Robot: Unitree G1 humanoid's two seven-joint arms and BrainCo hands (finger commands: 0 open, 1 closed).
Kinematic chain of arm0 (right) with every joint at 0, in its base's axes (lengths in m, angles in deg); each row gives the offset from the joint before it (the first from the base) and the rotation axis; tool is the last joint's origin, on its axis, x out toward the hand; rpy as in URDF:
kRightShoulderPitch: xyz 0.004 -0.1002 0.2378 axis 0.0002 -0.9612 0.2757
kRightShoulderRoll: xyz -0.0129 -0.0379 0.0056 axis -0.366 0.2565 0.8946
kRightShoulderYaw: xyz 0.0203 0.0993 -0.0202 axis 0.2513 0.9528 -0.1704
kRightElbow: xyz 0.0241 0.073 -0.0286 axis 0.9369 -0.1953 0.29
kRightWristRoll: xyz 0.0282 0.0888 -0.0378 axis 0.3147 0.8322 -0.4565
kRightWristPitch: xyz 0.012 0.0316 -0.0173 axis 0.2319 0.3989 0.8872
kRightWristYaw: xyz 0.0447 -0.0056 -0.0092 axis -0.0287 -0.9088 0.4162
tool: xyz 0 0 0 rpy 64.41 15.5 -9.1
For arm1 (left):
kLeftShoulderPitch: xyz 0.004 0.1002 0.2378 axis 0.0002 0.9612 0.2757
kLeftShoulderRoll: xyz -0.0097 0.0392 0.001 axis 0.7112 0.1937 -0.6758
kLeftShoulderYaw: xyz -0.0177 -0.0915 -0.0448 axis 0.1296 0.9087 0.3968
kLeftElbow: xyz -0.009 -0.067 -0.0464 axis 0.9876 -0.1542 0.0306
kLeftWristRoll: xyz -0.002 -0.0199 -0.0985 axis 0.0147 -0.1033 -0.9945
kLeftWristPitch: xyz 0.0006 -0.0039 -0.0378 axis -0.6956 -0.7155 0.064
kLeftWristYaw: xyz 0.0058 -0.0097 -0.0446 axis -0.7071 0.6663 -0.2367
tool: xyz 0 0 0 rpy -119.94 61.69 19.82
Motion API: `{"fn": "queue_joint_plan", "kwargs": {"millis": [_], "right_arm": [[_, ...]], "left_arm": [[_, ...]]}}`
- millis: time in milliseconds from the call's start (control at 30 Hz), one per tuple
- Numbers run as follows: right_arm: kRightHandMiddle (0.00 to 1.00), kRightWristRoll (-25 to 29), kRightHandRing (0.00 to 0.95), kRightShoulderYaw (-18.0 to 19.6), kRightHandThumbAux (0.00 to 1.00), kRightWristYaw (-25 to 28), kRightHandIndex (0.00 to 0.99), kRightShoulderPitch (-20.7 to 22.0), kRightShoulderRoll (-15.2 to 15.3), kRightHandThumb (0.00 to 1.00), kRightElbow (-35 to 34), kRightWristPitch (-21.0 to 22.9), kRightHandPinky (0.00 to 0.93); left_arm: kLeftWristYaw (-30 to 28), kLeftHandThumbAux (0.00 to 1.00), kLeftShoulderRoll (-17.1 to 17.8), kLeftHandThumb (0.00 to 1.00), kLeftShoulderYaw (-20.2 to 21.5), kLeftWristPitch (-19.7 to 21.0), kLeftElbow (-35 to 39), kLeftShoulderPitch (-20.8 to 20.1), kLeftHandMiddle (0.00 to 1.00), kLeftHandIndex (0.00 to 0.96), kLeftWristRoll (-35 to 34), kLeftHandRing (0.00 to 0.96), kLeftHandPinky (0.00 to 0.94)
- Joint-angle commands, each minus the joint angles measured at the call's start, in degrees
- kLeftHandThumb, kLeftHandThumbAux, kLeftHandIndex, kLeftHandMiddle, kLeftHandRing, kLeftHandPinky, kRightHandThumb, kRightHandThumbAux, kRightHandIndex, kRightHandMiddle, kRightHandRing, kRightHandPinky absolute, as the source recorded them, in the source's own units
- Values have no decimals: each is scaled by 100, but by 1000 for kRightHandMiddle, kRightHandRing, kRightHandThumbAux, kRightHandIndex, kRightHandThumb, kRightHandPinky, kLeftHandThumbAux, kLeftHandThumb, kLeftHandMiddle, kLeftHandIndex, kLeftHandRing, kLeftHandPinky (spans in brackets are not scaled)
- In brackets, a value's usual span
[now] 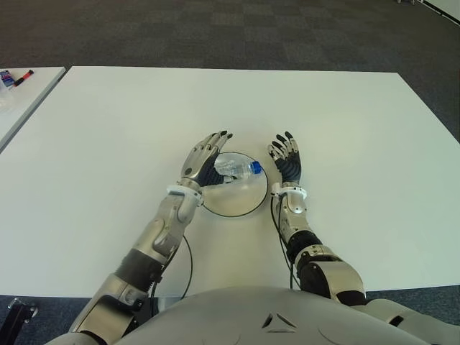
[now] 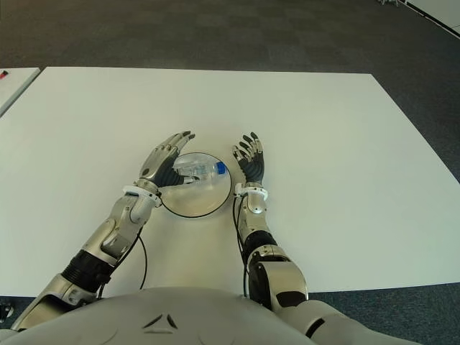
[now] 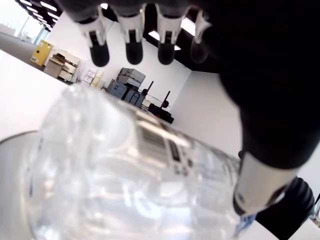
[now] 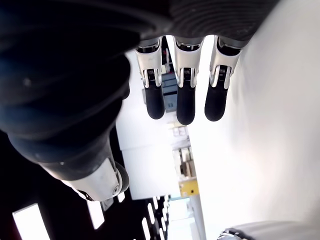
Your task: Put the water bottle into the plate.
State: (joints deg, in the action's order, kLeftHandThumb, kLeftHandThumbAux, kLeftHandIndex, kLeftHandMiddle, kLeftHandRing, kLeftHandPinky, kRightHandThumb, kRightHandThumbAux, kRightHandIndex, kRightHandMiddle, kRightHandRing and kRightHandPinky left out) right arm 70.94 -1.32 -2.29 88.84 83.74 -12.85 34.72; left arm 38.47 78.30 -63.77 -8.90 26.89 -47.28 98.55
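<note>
Lying on its side in the plate [image 1: 248,205], the water bottle [image 1: 233,169] has its blue cap [image 1: 254,168] pointing toward the right hand and its base toward the left hand. Bottle is clear, with a printed label showing in the left wrist view.

Left hand [image 1: 203,162] sits just beside the bottle's base end, over the plate's rim on that side. Fingers [image 3: 134,37] are extended and spread, palm facing the bottle. In the left wrist view the fingertips stand clear above the bottle body and the thumb [image 3: 260,185] runs alongside it; cannot tell if the thumb actually touches. No closed grip, so read it as released.

Right hand [image 1: 287,159] shows just beyond the plate's rim on the cap side, apart from the bottle. Fingers [image 4: 185,95] partly curled and relaxed, holding nothing, palm turned toward the plate. Nothing between thumb and fingers in the right wrist view.

Plate is a round, shallow dish with a dark rim, flat on the white worktop [image 1: 108,136], directly between the two hands. Black cables [image 1: 188,267] trail from both forearms across the worktop toward the robot's torso.

Some small items [image 1: 14,77] lie on a second worktop [image 1: 21,108] well off past the left hand, too small to tell.
</note>
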Motion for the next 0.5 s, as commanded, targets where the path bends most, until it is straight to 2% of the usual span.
{"fn": "queue_joint_plan", "kwargs": {"millis": [33,500], "right_arm": [[203,31,217,45,790,-17,87,-349,-276,91,284,196,257],[203,-20,220,26,777,-66,82,-320,-267,76,323,250,259]], "left_arm": [[-105,761,43,0,40,-26,-3,2,0,0,-58,0,0],[-68,781,93,0,39,-136,-42,-19,0,0,-121,0,0]]}}
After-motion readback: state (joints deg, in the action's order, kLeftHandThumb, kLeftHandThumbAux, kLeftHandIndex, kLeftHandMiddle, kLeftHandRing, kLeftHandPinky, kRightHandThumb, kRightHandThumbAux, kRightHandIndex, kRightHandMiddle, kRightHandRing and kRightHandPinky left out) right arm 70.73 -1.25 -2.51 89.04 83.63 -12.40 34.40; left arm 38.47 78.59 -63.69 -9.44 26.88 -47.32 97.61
